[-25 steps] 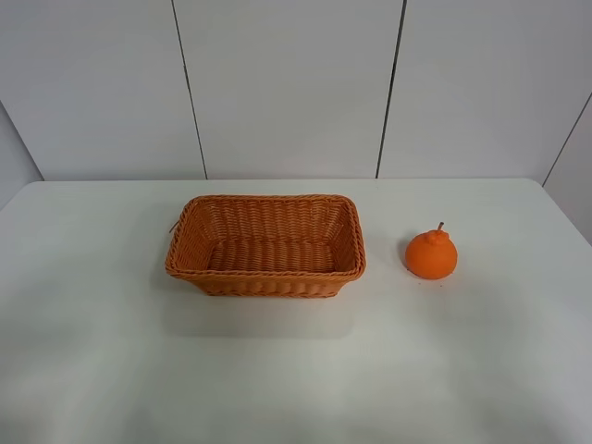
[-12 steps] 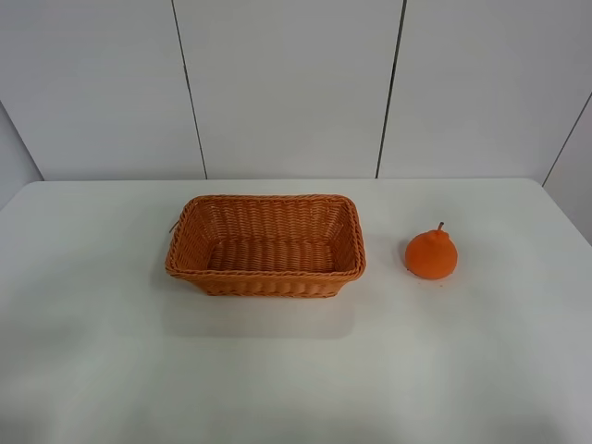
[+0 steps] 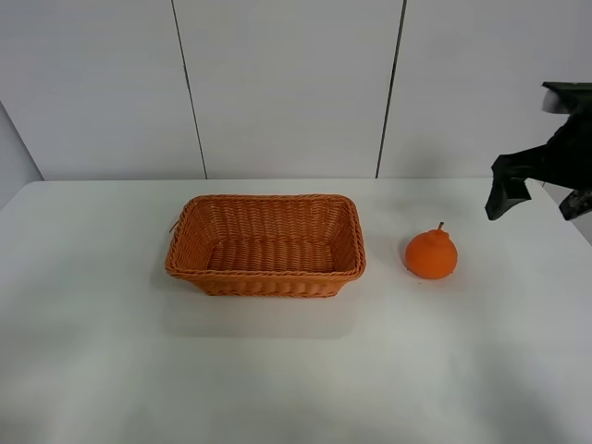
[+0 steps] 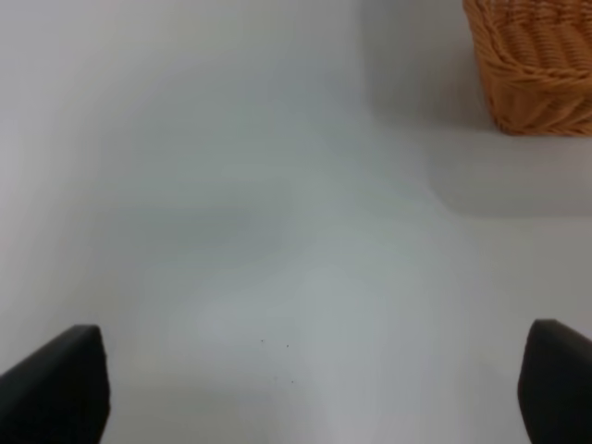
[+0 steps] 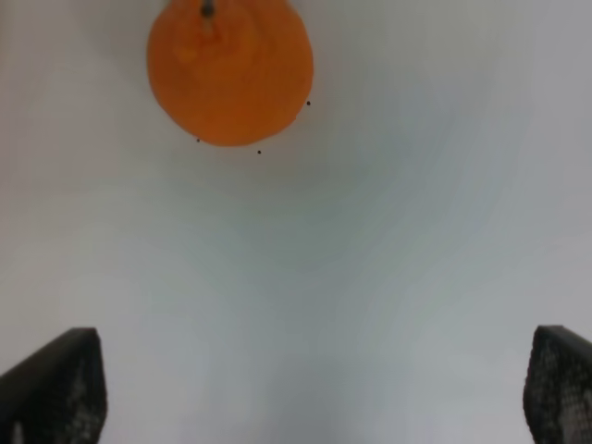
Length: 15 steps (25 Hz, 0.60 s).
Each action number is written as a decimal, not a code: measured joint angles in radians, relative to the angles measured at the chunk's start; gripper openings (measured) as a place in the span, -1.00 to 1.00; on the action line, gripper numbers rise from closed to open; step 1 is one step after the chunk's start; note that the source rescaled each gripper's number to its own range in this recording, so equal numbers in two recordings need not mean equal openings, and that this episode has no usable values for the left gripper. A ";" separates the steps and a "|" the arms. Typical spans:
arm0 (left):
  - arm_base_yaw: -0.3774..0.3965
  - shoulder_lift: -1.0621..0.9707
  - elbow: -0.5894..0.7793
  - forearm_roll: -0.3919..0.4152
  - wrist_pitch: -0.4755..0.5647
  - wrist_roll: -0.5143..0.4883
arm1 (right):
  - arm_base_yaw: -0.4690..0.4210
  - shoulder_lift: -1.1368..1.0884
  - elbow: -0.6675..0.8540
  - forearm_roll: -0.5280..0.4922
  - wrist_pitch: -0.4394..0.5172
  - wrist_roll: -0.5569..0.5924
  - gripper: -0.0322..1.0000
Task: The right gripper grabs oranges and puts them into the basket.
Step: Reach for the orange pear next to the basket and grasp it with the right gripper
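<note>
The left claw (image 4: 305,398) shows only in its own wrist view. Its two black fingers (image 4: 55,388) stand wide apart at opposite edges of the picture, with bare white desk (image 4: 231,203) between them. A corner of the basket (image 4: 536,65) lies ahead of this claw, well apart from it

In the high view the basket (image 3: 268,282) sits upright on the desk (image 3: 111,351), a little left of the middle, one long side turned toward the camera. Its orange-brown wicker walls flare outward and its woven floor is in plain sight. Behind the desk rises a wall of pale panels (image 3: 287,83) split by dark seams

To the right of the basket stands the orange (image 3: 431,255), resting on the desk with its bumped top and short brown stem pointing up. It is near the basket but not touching it; a strip of white desk lies between the two

Further right, at the edge of the view, the right claw (image 3: 536,205) hangs in the air, higher than the orange and apart from it. Its fingers (image 3: 504,190) are spread. The right wrist view agrees: the two black fingertips (image 5: 55,384) sit far apart and grip nothing, and the orange (image 5: 229,74) lies on the desk ahead of them, beyond their reach and not between them
</note>
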 joint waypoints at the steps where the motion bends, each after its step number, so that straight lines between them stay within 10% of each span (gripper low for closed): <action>1: 0.000 0.000 0.000 0.000 0.000 0.000 | 0.000 0.055 -0.040 0.000 0.012 -0.005 1.00; 15: 0.000 0.000 0.000 0.000 0.000 0.000 | 0.121 0.375 -0.237 0.008 -0.012 -0.055 1.00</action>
